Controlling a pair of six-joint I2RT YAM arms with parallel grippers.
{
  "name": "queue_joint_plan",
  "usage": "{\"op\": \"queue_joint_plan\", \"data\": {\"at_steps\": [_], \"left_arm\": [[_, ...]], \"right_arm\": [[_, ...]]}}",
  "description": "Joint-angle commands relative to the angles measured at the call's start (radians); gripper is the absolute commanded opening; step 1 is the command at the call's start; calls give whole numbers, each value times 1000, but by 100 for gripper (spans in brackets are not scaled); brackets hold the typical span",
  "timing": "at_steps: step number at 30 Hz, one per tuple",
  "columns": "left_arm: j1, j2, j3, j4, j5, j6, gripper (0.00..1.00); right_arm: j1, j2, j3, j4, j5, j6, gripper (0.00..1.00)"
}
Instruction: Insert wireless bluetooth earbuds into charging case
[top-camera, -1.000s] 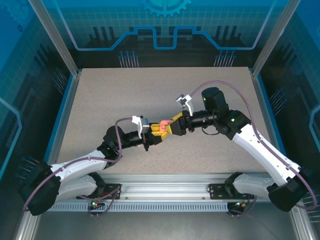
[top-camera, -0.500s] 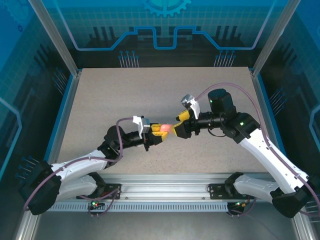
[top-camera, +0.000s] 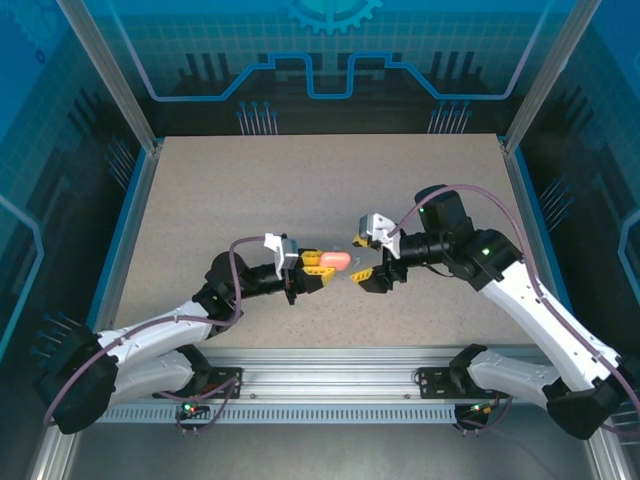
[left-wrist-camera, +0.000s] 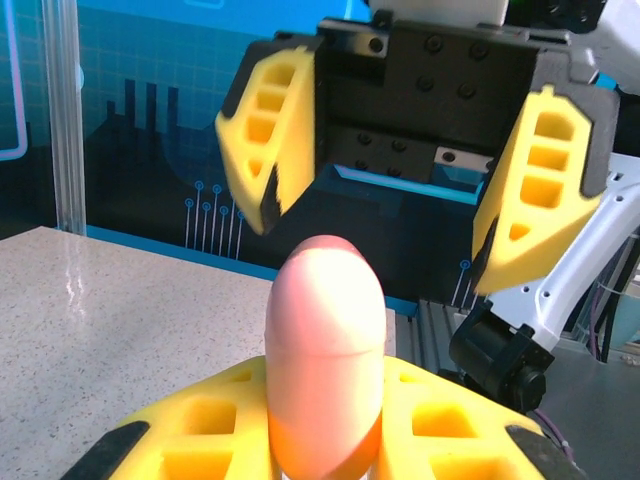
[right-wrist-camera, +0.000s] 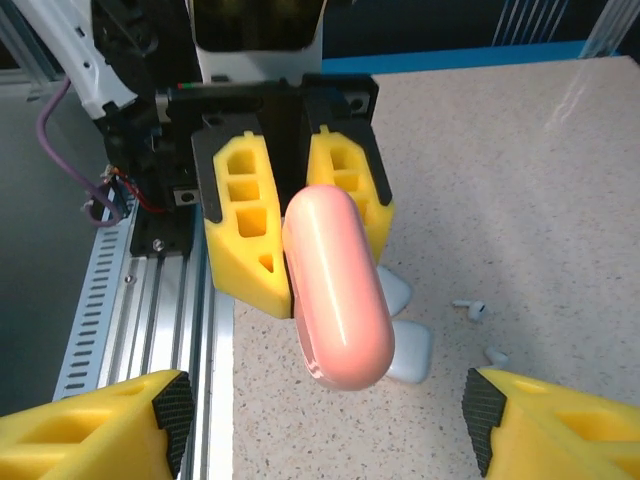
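Right wrist view: white earbuds (right-wrist-camera: 470, 308), two seen, tiny, stemmed, lying flat on table (right-wrist-camera: 540, 170), near each other, not touching. Table speckled beige. Blue circuit-print panels (top-camera: 420, 50) and aluminium posts (top-camera: 108, 75) enclose it. Earbuds sit right of pink case (right-wrist-camera: 338, 300), near two white cases (right-wrist-camera: 410, 352), untouched by either pincer. Left gripper (top-camera: 318, 267) clenched on pink case, holding it lengthwise above white cases. Right gripper (top-camera: 365, 262) released, jaws spread wide, facing case tip, no contact.
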Motion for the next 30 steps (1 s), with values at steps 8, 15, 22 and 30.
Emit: {"op": "queue_joint_plan", "data": {"at_steps": [8, 15, 22, 30], "left_arm": [[-7, -21, 20, 7, 28, 15, 4], [-7, -29, 20, -18, 28, 27, 4], [-7, -26, 19, -11, 26, 25, 4], [-7, -53, 1, -12, -6, 44, 60]], "right_arm": [[54, 70, 11, 9, -49, -42, 56], [52, 64, 8, 39, -71, -23, 44], [52, 103, 31, 22, -96, 15, 27], [-16, 85, -14, 54, -67, 131, 21]]}}
